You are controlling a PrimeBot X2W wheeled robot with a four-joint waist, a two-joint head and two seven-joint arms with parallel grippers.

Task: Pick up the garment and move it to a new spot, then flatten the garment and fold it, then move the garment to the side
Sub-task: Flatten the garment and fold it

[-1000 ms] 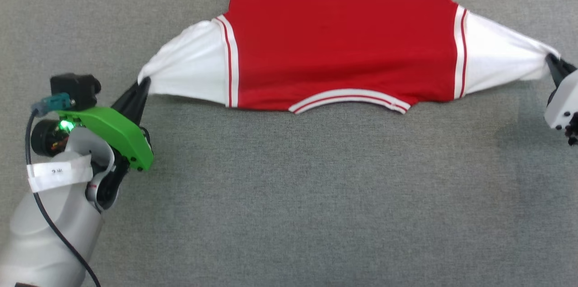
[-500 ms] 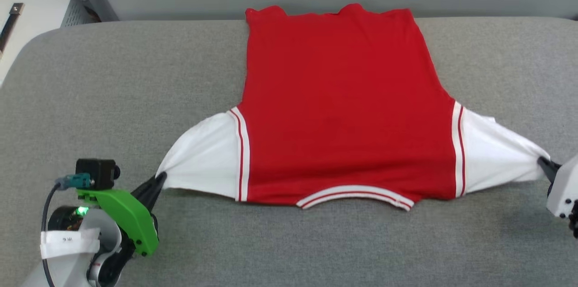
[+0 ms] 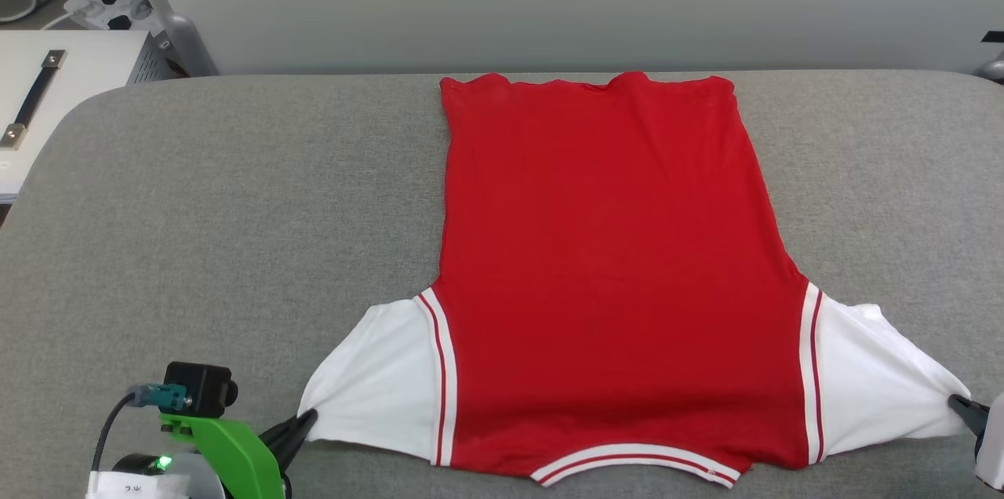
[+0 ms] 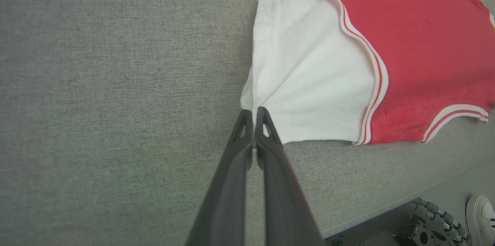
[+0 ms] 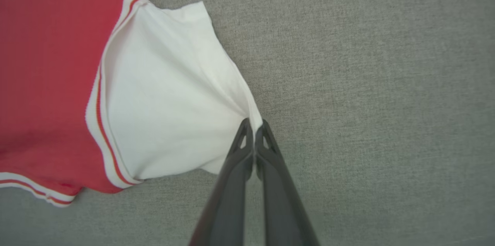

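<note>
Red garment (image 3: 612, 271) lay flat, plain side up, centre of bench (image 3: 235, 209). Arms spread wide: L tool (image 3: 304, 422) at 7 o'clock, R tool (image 3: 958, 405) at 4 o'clock, each clamped tight on a white sleeve tip.

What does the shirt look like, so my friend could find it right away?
Find the big grey padded table. The garment lies spread flat on it. It is the one red thing there, its white sleeves pinched by the left gripper and right gripper.
</note>
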